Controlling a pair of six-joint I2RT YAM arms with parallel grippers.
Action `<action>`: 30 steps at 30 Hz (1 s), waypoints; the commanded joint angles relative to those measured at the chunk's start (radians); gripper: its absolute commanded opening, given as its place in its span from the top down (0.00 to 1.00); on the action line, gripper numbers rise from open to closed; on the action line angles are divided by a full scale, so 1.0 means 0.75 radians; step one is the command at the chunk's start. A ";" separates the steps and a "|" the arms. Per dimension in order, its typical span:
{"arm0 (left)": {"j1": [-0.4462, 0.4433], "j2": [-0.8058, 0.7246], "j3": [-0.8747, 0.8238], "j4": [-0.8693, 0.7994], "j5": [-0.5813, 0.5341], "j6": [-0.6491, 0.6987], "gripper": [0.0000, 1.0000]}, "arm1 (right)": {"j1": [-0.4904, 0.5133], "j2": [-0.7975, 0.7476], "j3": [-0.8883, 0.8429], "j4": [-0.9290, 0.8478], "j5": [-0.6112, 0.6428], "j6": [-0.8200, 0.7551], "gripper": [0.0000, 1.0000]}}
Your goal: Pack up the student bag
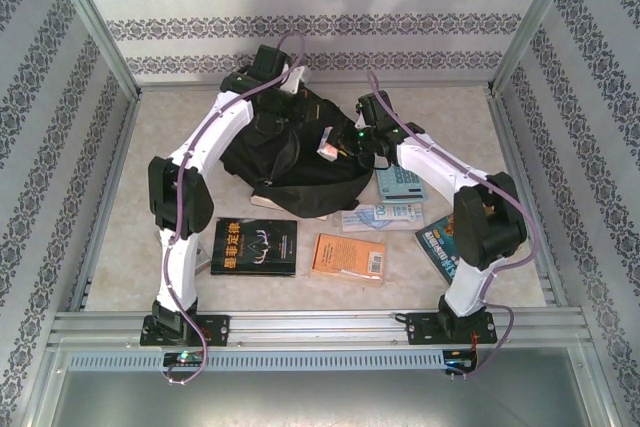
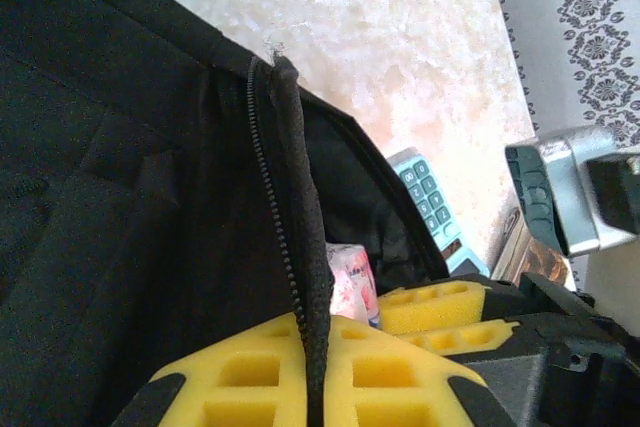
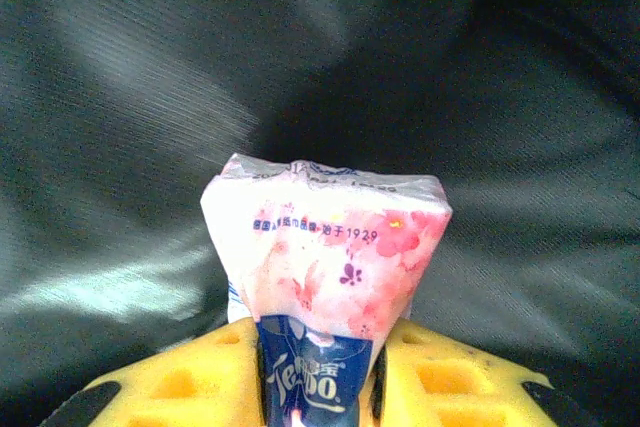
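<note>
Pinching: left gripper (image 2: 316, 387) closed on the student bag (image 2: 120, 167) zipper edge
Right gripper (image 3: 318, 392): clamps tissue pack (image 3: 325, 257) before black bag fabric
Table (image 1: 120, 247): pale, marbled; patterned walls (image 1: 320, 7) around

The student bag (image 1: 285, 152) lies toward the far side of the table (image 1: 150, 127). A calculator (image 1: 400, 185) sits just right of the bag, with flat packets (image 1: 380, 217) before it. In front of the bag lie the left book (image 1: 255, 246), the middle book (image 1: 349, 256) and, farther right, the right book (image 1: 436, 240). A tissue pack (image 3: 325, 247), clamped in the right tool (image 3: 315, 357), sits over the bag's right part. The left tool (image 2: 318, 377) pinches the bag's far zipper edge.
</note>
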 commanded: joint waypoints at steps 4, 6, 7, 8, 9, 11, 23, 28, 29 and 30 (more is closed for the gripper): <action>0.051 -0.241 -0.015 0.204 -0.063 -0.082 1.00 | 0.010 -0.080 -0.033 -0.008 0.066 0.000 0.69; 0.050 -0.246 0.001 0.214 -0.051 -0.087 1.00 | 0.012 -0.036 0.008 0.001 0.059 0.030 0.68; 0.050 -0.241 0.019 0.207 -0.053 -0.084 1.00 | 0.012 -0.009 0.036 0.022 0.052 0.061 0.67; 0.051 -0.238 0.034 0.204 -0.055 -0.084 1.00 | 0.014 0.026 0.069 0.052 0.038 0.089 0.66; 0.053 -0.234 0.048 0.202 -0.059 -0.082 1.00 | 0.020 0.065 0.113 0.061 0.032 0.111 0.65; 0.056 -0.219 0.090 0.192 -0.063 -0.081 1.00 | 0.038 0.175 0.235 0.099 0.001 0.173 0.61; 0.134 -0.175 0.175 0.172 -0.045 -0.106 1.00 | 0.077 0.238 0.356 0.282 -0.024 0.120 0.11; 0.177 -0.155 0.142 0.179 -0.074 -0.140 1.00 | 0.081 0.051 0.296 0.155 0.000 -0.184 0.14; 0.182 -0.151 0.128 0.189 -0.069 -0.154 1.00 | 0.082 -0.002 0.271 0.118 0.023 -0.241 0.15; 0.187 -0.151 0.111 0.203 -0.067 -0.167 1.00 | 0.082 -0.047 0.242 0.085 0.038 -0.280 0.15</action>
